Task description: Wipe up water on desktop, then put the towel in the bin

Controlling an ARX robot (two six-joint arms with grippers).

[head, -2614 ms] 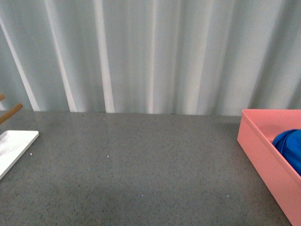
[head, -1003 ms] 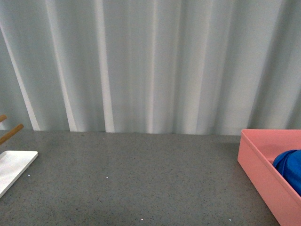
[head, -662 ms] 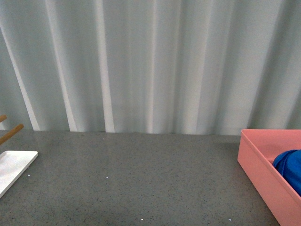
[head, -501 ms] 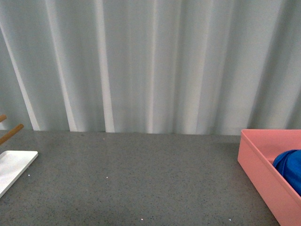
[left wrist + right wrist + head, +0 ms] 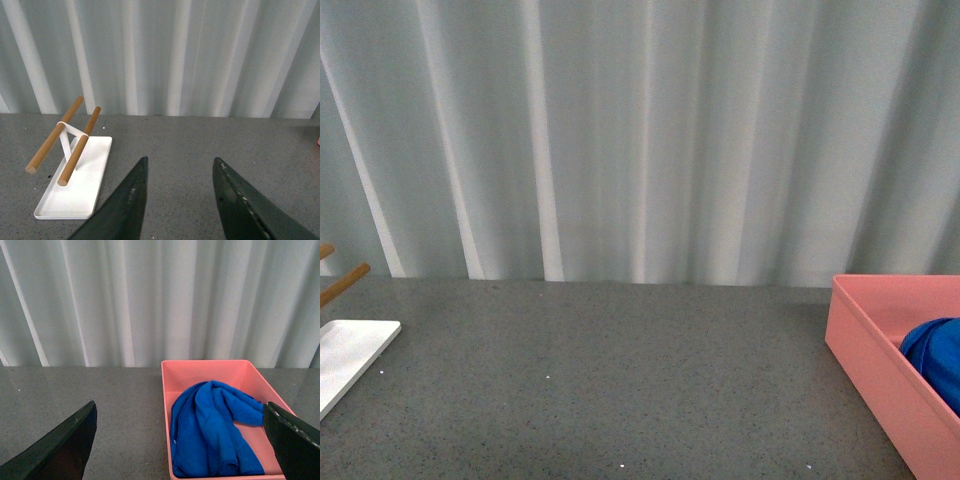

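Pale grey curtains hang in long folds behind the desk, a dark grey top with fine light speckles, like stone.

Seen from its wrist camera, the left gripper has its two dark fingers spread apart with nothing between them, only bare desk showing in the gap. Out past those fingers, toward ten o'clock, sits a flat white tray carrying a small white stand with two wooden rods laid across it, side by side and slanting. Nothing lies between the fingers and the tray.

From the right wrist camera, the right gripper is spread wide, its dark fingers at the two lower corners of the picture, gripping nothing. Between and beyond them stands the bin, a salmon-pink rectangular box resting on the desk. The towel, bright blue and crumpled into loose folds, lies inside the bin, filling much of its floor and leaning toward one long wall, with bare pink floor beside it.

From the front, neither arm shows. The bin's near wall sits at about four o'clock with a bit of blue towel peeking over it; the white tray's corner and rod ends are at eight o'clock. Between them the desk is open, and I can make out no puddle on it.
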